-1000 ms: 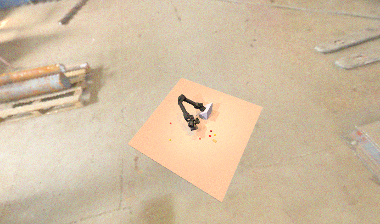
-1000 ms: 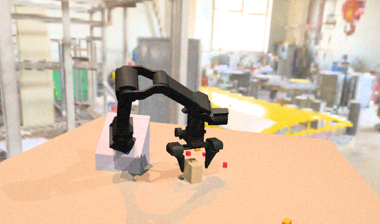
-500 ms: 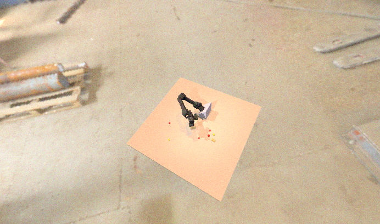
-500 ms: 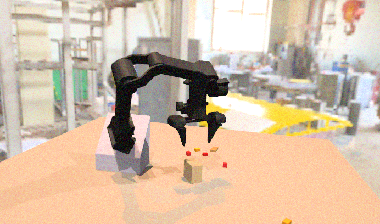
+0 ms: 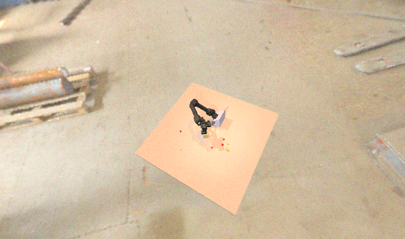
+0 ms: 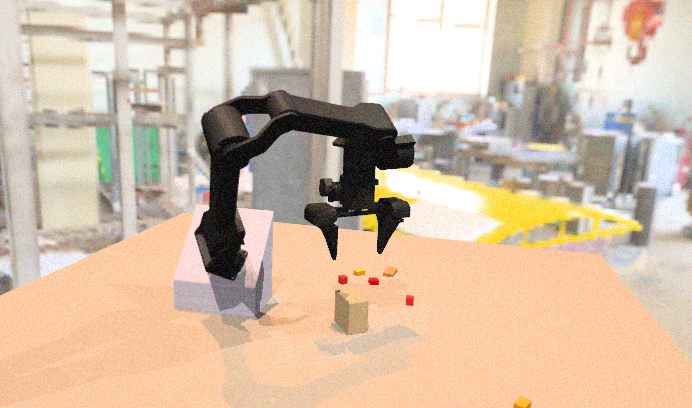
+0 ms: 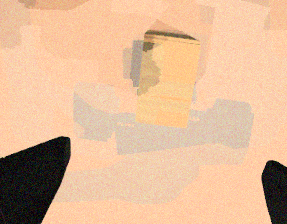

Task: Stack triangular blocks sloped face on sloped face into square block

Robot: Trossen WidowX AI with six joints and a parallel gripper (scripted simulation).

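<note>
Wrist view: the pale tan, wood-like square block (image 5: pixel 205 136) (image 6: pixel 351 313) (image 7: pixel 169 85), apparently both triangular halves together, lies up-frame of the line between the fingertips, its longer visible side running roughly across that line. The black parallel-jaw gripper (image 5: pixel 203 130) (image 6: pixel 357 255) (image 7: pixel 171 160) is released, fingers wide and holding nothing. The exterior view shows what the wrist view cannot settle: the fingertips hang above the block, apart from it, while it stands on the peach-coloured table (image 5: pixel 198 178) (image 6: pixel 541 329) (image 7: pixel 24 100). Stacking looks done; exact end alignment I cannot tell. Any further retreat should go straight up.
</note>
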